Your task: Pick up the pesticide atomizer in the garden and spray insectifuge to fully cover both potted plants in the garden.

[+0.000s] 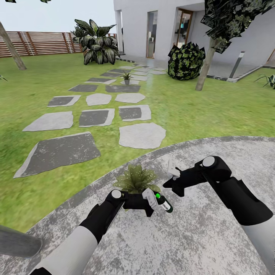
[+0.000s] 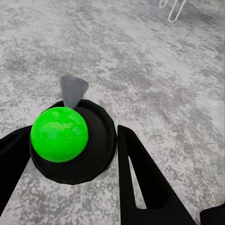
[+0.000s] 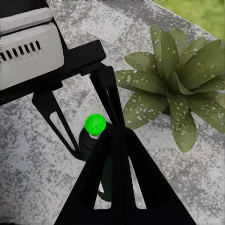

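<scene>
Head view: on the round grey patio (image 1: pixel 214 244) at the edge of the lawn (image 1: pixel 198 110), the robot's 2 arms meet just in front of a potted plant (image 1: pixel 136 179), its spotted green leaves spreading above the left forearm. The left gripper (image 1: pixel 151 202) holds the pesticide atomizer (image 1: pixel 163 203), a dark bottle topped with a bright green ball, tilted away to the right. The left wrist view shows the atomizer (image 2: pixel 70 140) end-on, sitting between the 2 black fingers (image 2: pixel 140 183), which are closed in around it. The right gripper (image 1: pixel 172 172) hangs just above and beside the bottle, and its jaws are closed together with nothing between them; in the right wrist view the atomizer (image 3: pixel 96 140) and the left gripper (image 3: pixel 89 122) lie past its own dark fingers (image 3: pixel 117 187), with the plant (image 3: pixel 176 86) close by on the paving. A second potted plant (image 1: pixel 126 78) stands well away among the grey stepping stones (image 1: pixel 141 135) leading to the house (image 1: pixel 164 26).
</scene>
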### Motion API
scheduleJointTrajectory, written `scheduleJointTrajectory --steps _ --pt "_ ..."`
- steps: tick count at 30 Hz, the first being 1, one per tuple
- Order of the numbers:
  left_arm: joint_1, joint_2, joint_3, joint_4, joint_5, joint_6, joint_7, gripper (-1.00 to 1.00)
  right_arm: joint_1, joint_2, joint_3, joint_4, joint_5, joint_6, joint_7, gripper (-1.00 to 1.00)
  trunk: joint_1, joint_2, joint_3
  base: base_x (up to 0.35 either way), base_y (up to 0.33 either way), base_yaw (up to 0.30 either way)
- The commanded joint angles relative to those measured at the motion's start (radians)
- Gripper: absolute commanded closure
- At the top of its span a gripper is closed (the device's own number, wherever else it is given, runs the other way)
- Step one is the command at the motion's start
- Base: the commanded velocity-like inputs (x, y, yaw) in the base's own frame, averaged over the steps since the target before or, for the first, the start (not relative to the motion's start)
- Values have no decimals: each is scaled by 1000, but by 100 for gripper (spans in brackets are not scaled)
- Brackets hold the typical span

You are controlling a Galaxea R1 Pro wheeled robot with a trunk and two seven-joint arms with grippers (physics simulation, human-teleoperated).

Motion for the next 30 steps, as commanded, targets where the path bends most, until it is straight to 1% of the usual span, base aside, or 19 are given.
scheduleJointTrajectory --steps 1,4,9,15,21,25,30 --pt "0 0 1 -2 -1 7 -4 100 -1 2 1 -2 7 8 6 100 0 0 -1 0 0 0" --pt "-1 0 0 -4 6 7 0 100 -1 11 1 -1 7 8 6 100 0 0 -1 0 0 0" --pt "-1 0 0 -14 33 7 2 100 -1 17 1 0 8 8 6 100 0 0 -1 0 0 0" --pt "-1 0 0 -16 40 7 6 100 -1 18 1 0 8 8 6 100 0 0 -1 0 0 0" --pt "-2 0 1 -56 55 8 7 100 -1 18 1 0 8 8 5 100 0 0 -1 0 0 0" --pt "-3 0 0 -62 58 10 7 100 -1 18 1 0 9 8 5 100 0 0 -1 0 0 0" --pt "-3 0 1 -92 59 18 3 100 -1 17 1 0 10 8 4 100 0 0 -1 0 0 0"
